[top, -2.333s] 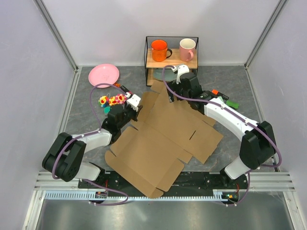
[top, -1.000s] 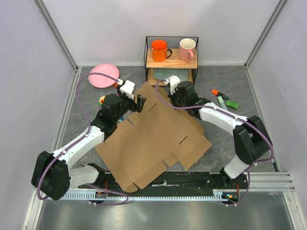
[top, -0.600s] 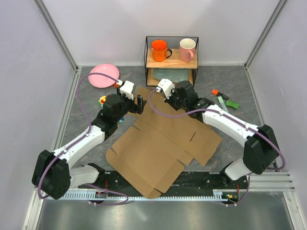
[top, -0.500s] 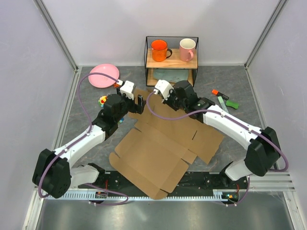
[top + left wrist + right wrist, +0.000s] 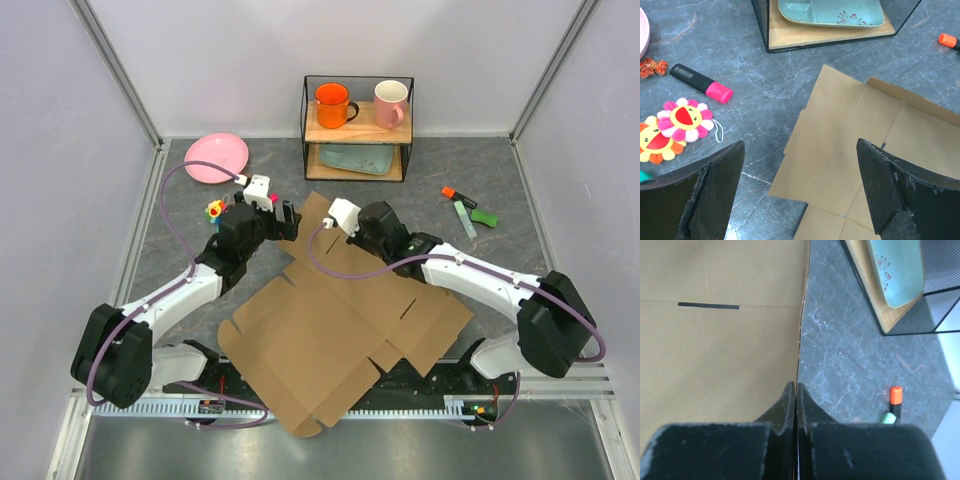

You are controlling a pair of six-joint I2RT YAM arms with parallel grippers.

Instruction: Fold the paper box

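Brown cardboard paper box unfolded flat on the table before the wire shelf, left gripper released wide over its shelf-side flap, right gripper clenched at a shelf-side edge

Paper box: plain brown corrugated cardboard, unprinted, spread open as a single blank in front of me. It lies on the grey table, turned diagonally, so its corners point far, right, near and left. The far flap, notched at its edges, reaches away from me at centre. The near corner overhangs my side of the table. Crease lines and short dark slits cross the sheet. A flap along the shelf-side edge stands up from the sheet; the other flaps I can see lie flat or nearly so.
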